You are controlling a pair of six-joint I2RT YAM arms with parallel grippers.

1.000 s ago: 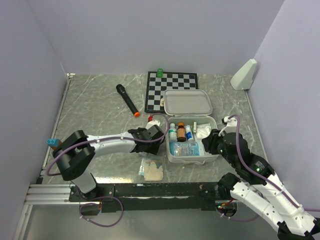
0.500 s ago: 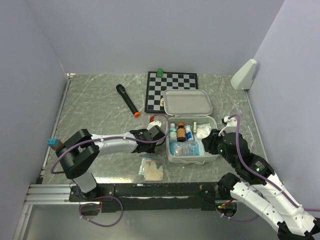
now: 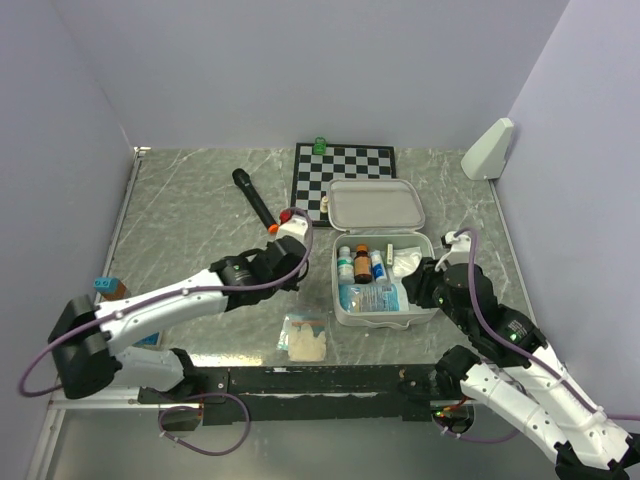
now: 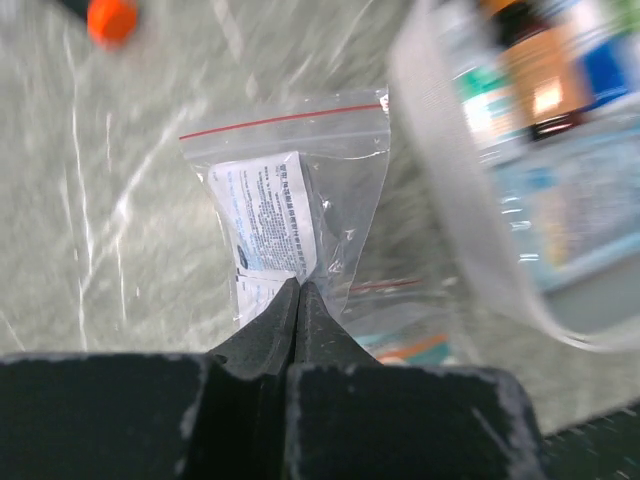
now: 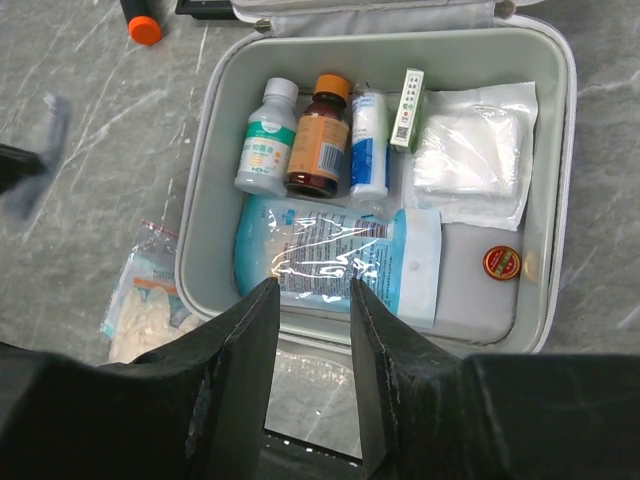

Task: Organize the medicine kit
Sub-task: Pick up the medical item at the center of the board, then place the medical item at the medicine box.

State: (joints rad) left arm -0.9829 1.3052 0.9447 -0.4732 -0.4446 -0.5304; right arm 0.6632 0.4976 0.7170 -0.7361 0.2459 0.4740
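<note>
The medicine kit [image 3: 345, 292] lies open, its lid [image 3: 375, 205] folded back toward the chessboard. Its tray [image 5: 565, 180] holds three small bottles [image 5: 318, 140], a slim box [image 5: 410, 95], a gauze packet [image 5: 475, 150], a blue wrapped pack [image 5: 340, 255] and a red tin [image 5: 502, 262]. My left gripper [image 4: 298, 285] [image 3: 292, 268] is shut on the bottom edge of a clear zip bag [image 4: 285, 190] with a white printed leaflet inside, left of the kit. My right gripper [image 5: 308, 290] [image 3: 425, 285] hovers open over the tray's near rim, holding nothing.
A second zip bag [image 3: 305, 338] [image 5: 145, 300] with pale gloves lies on the table in front of the kit's left corner. A chessboard [image 3: 340, 175], a black microphone with an orange end [image 3: 255, 200] and a white wedge [image 3: 488, 150] sit further back.
My left gripper has shut on the zip bag and risen from the table. The right arm has not moved.
</note>
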